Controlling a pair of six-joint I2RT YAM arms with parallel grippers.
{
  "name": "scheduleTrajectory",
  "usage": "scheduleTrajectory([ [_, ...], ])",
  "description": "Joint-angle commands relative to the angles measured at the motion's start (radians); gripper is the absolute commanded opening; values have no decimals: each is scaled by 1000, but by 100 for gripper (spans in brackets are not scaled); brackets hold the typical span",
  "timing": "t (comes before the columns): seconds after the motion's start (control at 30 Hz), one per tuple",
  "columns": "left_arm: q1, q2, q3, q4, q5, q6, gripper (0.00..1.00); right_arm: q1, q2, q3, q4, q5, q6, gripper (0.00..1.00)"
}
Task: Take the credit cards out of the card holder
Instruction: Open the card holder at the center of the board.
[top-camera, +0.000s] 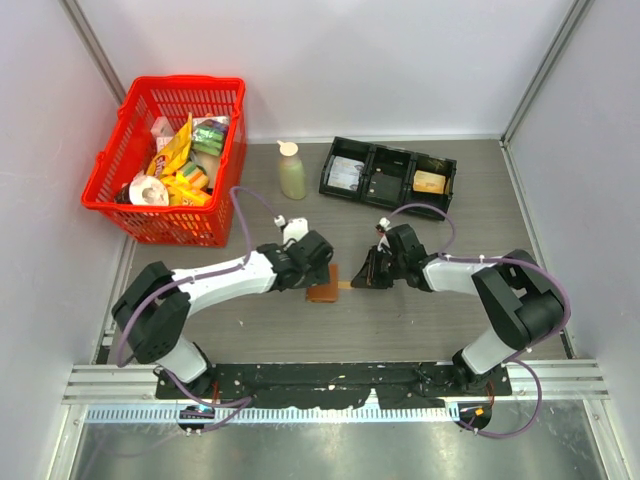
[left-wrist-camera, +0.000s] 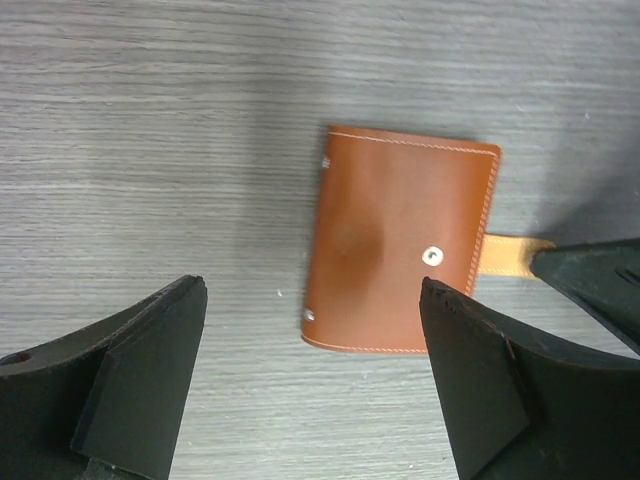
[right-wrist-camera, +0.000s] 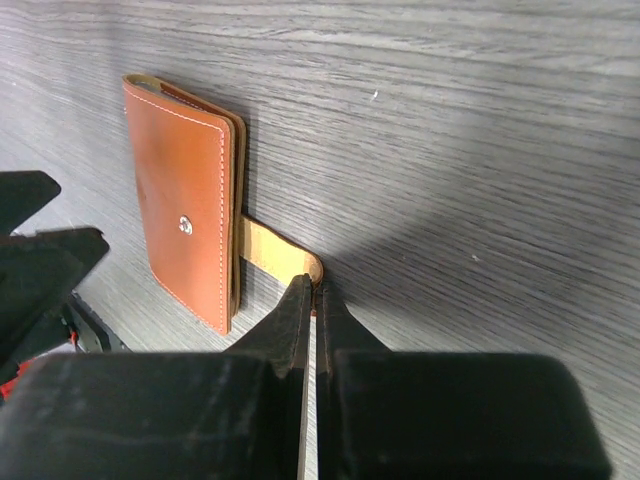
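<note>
The card holder (top-camera: 322, 290) lies closed and flat on the grey table, brown with a metal snap (left-wrist-camera: 432, 256) showing. A tan strap (right-wrist-camera: 275, 250) sticks out from its right edge. My right gripper (right-wrist-camera: 315, 285) is shut on the rounded end of that strap, low over the table. My left gripper (left-wrist-camera: 312, 290) stands open just above the holder's near-left edge, its fingers (left-wrist-camera: 150, 350) wide apart with nothing between them. In the top view the left gripper (top-camera: 315, 265) and the right gripper (top-camera: 362, 280) flank the holder. The credit cards are hidden inside the closed holder.
A red basket (top-camera: 110, 160) full of packets stands at the back left. A pale bottle (top-camera: 291, 170) stands behind the holder, and a black three-compartment tray (top-camera: 390, 175) sits at the back right. Walls close in on both sides.
</note>
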Motion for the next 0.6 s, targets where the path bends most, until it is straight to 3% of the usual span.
scheduleTrajectory([
  [0.0,-96,72,120,-175,-173,47,91,-2,-15,-47,146,-21,50,1],
  [0.57,-251,330,399,-332,-281,66,86,-9,-19,-118,188,-11,35,1],
])
